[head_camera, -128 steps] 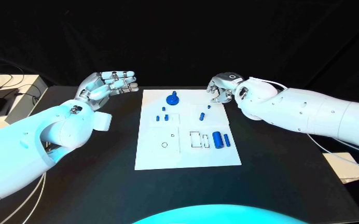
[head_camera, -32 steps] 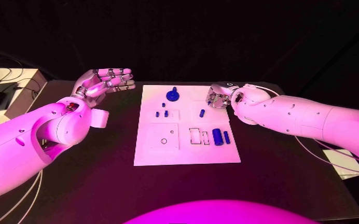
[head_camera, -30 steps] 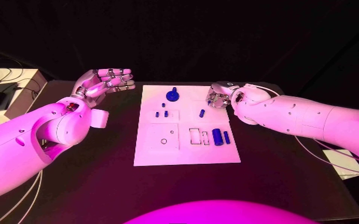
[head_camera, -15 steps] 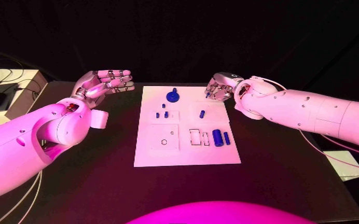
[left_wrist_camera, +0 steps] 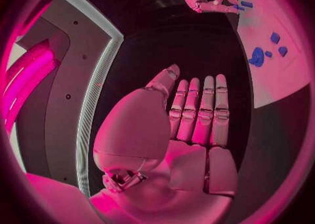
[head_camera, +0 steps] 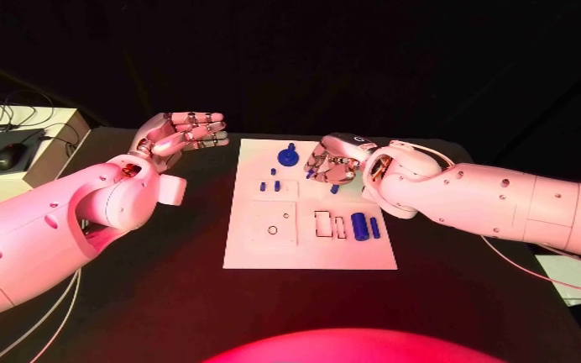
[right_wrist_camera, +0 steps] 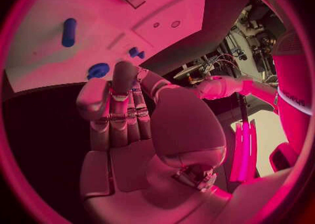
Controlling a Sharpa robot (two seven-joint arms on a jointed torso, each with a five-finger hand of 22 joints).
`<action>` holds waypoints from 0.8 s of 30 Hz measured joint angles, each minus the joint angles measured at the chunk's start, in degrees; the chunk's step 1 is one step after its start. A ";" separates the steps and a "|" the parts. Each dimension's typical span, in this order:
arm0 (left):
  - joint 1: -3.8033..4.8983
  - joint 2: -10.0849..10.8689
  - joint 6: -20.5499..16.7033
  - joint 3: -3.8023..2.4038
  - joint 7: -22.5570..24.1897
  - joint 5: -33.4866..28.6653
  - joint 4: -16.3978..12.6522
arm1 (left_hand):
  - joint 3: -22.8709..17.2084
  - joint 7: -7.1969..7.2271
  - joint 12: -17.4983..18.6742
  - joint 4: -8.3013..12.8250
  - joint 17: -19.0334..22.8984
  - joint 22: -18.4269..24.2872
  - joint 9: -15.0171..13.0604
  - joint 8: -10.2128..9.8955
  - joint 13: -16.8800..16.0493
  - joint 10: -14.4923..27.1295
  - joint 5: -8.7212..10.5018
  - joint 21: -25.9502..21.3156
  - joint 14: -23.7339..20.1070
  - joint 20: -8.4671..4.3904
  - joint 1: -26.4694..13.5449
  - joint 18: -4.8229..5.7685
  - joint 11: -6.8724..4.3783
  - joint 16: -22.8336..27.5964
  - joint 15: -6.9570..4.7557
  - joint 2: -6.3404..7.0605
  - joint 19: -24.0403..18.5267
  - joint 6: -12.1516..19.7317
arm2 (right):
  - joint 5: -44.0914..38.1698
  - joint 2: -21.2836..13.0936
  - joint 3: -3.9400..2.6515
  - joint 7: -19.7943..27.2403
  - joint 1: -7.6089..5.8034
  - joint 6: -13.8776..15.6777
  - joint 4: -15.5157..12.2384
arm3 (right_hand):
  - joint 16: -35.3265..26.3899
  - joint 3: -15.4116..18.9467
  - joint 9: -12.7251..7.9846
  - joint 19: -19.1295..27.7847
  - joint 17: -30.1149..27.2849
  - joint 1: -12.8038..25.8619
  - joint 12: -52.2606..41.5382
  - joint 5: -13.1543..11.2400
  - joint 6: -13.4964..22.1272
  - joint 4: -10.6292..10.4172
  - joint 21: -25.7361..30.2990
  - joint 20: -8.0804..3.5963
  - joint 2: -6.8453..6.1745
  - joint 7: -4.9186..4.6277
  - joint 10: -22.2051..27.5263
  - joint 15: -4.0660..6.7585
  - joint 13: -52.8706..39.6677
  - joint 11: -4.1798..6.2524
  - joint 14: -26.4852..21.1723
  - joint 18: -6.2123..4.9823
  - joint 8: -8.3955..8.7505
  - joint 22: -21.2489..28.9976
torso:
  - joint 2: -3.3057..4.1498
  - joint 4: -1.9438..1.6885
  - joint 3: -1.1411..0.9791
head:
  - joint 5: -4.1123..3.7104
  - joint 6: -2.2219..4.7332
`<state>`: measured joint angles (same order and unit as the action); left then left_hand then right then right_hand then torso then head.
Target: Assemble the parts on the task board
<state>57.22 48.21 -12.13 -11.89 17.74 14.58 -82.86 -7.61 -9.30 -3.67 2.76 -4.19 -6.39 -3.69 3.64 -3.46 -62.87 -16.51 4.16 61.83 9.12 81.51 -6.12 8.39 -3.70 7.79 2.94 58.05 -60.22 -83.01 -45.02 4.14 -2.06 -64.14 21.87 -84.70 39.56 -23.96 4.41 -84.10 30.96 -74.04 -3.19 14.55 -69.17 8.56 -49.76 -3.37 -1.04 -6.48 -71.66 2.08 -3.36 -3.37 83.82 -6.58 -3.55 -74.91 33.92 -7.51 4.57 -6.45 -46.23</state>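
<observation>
Task board (head_camera: 309, 254) — right hand (head_camera: 329, 161) above

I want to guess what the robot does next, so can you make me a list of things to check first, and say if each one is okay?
1. Right hand is over the task board: ok, it hangs above the board's far part.
2. Right hand holds nothing yet: not ok, it most likely holds a small blue peg between its fingertips.
3. Another small blue peg near that hand is free to pick up: ok, it lies just beside the fingers.
4. Left hand is out of the way: ok, it is raised beside the board, fingers apart, holding nothing.
5. Big blue cylinder waits on the board: ok, untouched.
</observation>
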 measured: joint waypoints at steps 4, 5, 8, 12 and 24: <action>0.00 -0.09 -0.08 0.01 -0.01 0.00 -0.06 | 0.00 0.00 0.00 0.00 0.00 0.16 0.00 0.00 0.00 0.00 0.00 0.00 0.00 0.00 0.00 0.00 0.00 0.00 0.00 0.00 0.00 0.00 | -3.96 1.22 0.48 -0.45 0.79 0.47 -1.47 | 0.00 0.01 0.00 0.00 -0.08 0.00 0.06 0.01 0.03 0.00 0.00 0.00 0.00 0.11 0.00 0.00 -0.01 0.00 0.00 0.02 0.00 0.01 | 0.00 -0.03 0.04 | 1.14 -0.13; 0.00 -0.11 -0.11 0.01 -0.01 0.00 -0.09 | 0.00 0.00 0.00 0.00 0.00 0.16 0.00 0.00 0.00 0.00 0.00 0.00 0.00 0.00 0.00 0.00 0.00 0.00 0.00 0.00 0.00 0.00 | -5.19 1.70 0.63 -0.67 1.10 0.57 -1.68 | 0.00 0.01 0.00 0.00 -0.08 -0.01 0.07 0.02 0.03 0.00 0.00 0.01 0.00 0.12 0.00 0.00 -0.01 0.00 0.00 0.02 0.01 0.01 | 0.00 -0.03 0.04 | 1.33 -0.16; -0.01 -0.15 -0.20 0.01 -0.01 0.00 -0.15 | 0.00 0.00 0.00 0.00 0.00 0.21 0.00 0.00 0.00 0.00 0.00 0.00 0.00 0.00 0.00 0.00 0.00 0.00 0.00 0.00 0.00 0.00 | -7.95 2.95 0.94 -1.24 1.91 0.69 -1.86 | 0.23 0.01 0.00 0.00 -0.17 -0.01 0.11 0.02 -0.01 0.00 0.00 0.01 -0.01 0.17 0.00 0.00 -0.01 0.00 0.00 0.03 0.03 0.01 | 0.01 -0.03 0.04 | 1.99 -0.42; -0.01 -0.22 -0.33 0.01 -0.01 0.00 -0.23 | 0.00 0.00 0.00 0.00 0.00 0.26 0.00 0.00 0.00 0.00 0.00 0.00 0.00 0.00 0.00 0.00 0.00 0.00 0.00 0.00 0.00 0.00 | -11.21 4.46 1.26 -2.11 3.13 0.69 -1.71 | 0.26 0.02 0.00 0.01 -0.20 -0.01 0.11 0.02 -0.03 0.00 0.00 0.01 -0.01 0.16 0.00 0.00 -0.01 0.00 0.00 0.04 0.06 0.01 | 0.04 -0.07 0.03 | 2.46 -0.72; -0.01 -0.26 -0.55 0.01 -0.01 0.00 -0.33 | 0.00 0.00 0.00 0.00 -0.01 0.25 0.00 0.00 0.00 0.00 0.00 0.00 0.00 0.00 0.00 0.00 0.00 0.00 0.00 0.00 0.00 0.00 | -16.12 6.11 1.69 -3.91 4.94 -0.51 -0.94 | 0.25 0.10 0.00 0.01 -0.34 -0.02 0.22 -0.02 -0.14 0.07 0.00 0.02 -0.01 0.08 -0.11 0.00 -0.01 0.11 0.00 0.08 0.02 -0.03 | 0.08 -0.01 -0.07 | 3.01 -1.37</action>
<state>57.22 47.95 -12.68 -11.88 17.73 14.58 -83.18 -7.60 -9.30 -3.67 2.76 -4.19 -6.13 -3.69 3.64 -3.46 -62.87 -16.51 4.16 61.83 9.12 81.51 -6.12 8.39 -3.70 7.79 2.94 58.05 -60.22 -99.13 -38.91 5.83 -5.97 -59.20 21.36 -85.64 39.81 -23.87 4.41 -84.09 30.62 -74.06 -2.97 14.54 -69.32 8.63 -49.76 -3.35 -1.05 -6.40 -71.76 2.08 -3.37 -3.26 83.82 -6.50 -3.53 -74.95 34.00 -7.53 4.50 -3.44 -47.60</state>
